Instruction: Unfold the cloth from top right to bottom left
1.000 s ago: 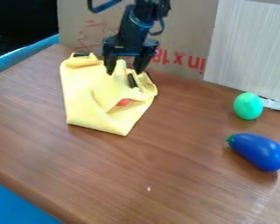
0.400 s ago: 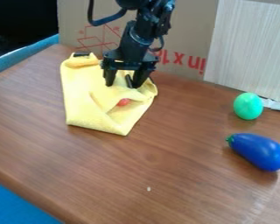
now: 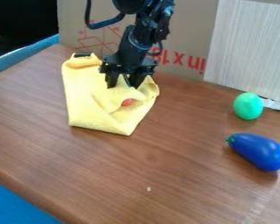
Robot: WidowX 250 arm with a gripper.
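The pincer (image 3: 124, 85) is released at the yellow cloth (image 3: 87, 98), whose fold holds something red (image 3: 127, 102). Green egg (image 3: 248, 106) and blue eggplant (image 3: 258, 151) share the bench (image 3: 160, 153); red print (image 3: 196, 62) marks the cardboard (image 3: 192, 26) behind.

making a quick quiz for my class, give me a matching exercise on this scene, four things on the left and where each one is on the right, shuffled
Things
1. yellow cloth
2. green egg-shaped object
3. blue eggplant-shaped object
4. gripper

Places
A. nearest the right edge of the view, below a green object
B. over the upper part of something yellow
C. bunched and folded on the left half of the table
D. on the right side, above a blue object in the view

Right pairs
1-C
2-D
3-A
4-B
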